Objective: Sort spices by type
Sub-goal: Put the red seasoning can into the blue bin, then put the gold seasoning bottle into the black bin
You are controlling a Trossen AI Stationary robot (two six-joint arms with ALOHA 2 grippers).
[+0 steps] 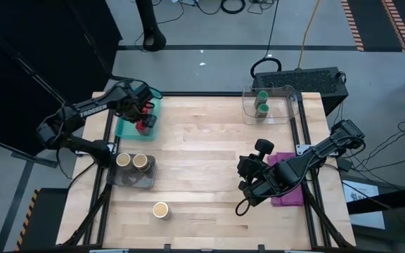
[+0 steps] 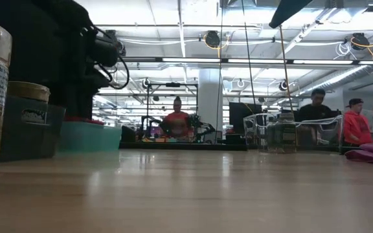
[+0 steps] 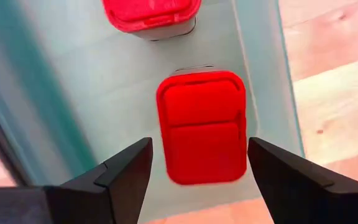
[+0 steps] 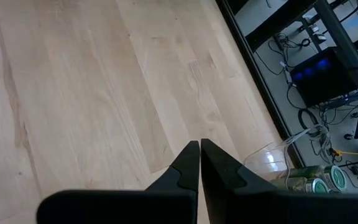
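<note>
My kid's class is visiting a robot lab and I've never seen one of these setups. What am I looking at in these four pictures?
Two dark robot arms work at a wooden table, sorting small spice jars by type. One picture looks down from above, one looks level across the tabletop, and two come from cameras on the arms' wrists.

The left gripper is open over a teal tray, its fingers either side of a red jar but apart from it. A second red jar stands in the same tray.

The right gripper is shut and empty, above bare wood beside a purple cloth.

Two green-lidded jars stand in a clear bin, two tan jars in a dark bin, and one tan jar stands alone on the table.
</note>
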